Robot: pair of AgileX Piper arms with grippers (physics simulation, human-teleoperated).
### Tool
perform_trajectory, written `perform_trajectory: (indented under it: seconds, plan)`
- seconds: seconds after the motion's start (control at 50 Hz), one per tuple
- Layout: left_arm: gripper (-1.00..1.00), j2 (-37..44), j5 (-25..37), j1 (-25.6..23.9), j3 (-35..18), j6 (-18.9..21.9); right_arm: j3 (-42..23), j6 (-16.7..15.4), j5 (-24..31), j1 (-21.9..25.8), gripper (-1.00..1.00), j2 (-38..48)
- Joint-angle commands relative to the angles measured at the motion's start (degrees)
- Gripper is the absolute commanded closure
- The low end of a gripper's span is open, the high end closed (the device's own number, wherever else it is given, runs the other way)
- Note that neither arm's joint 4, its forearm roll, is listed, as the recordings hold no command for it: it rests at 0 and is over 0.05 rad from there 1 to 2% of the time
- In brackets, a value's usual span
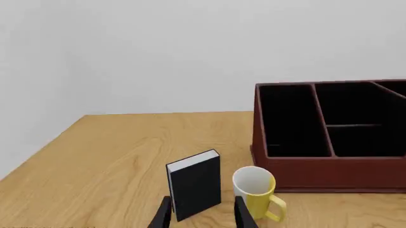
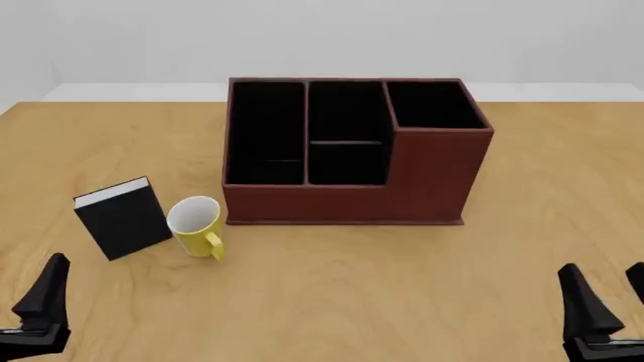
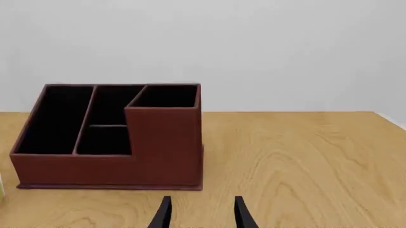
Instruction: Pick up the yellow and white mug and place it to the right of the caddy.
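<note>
Yellow outside and white within, the yellow and white mug stands upright on the wooden bench, its loop handle turned toward the arms' side. From the left hand, low at the front view's left edge, the mug lies at about two o'clock, near but apart. Only one finger of that hand shows in the front view; the left wrist view shows both fingers spread with a clear gap, nothing between them, the mug just beyond one fingertip.

Going left to right in the front view: a black book with white pages stands on end, just beside the mug at its nine o'clock; whether they touch I cannot tell. Next comes the mug, then the caddy, whose near left corner sits just past the mug at about one o'clock. The right hand is far right, well apart from the mug, which lies at its ten o'clock; its fingers are also spread and empty.

The right wrist view shows the caddy's taller corner section and bare bench beside it, with only a white sliver at one edge where the mug would be; the book is out of that picture.

Count: one mug, one book, one caddy with four black-lined compartments, two hands.
</note>
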Motion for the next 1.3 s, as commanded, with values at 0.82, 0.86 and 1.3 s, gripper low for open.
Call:
perform_trajectory:
  seconds: [0.82, 0.86, 1.3]
  plan:
    - [-1.00, -2.7, 0.0, -3.2, 2.8, -2.9, -2.8, -6.2, 1.0, 14.6, -1.00, 5.3]
    - [-1.00, -2.5, -0.3, -3.2, 2.9, -2.9, -3.2, -6.8, -0.1, 15.4, -1.00, 6.8]
    - [-1.00, -2.3, -0.3, -3.2, 2.8, -2.9, -5.1, -7.2, -15.5, 24.7, -1.00, 25.6]
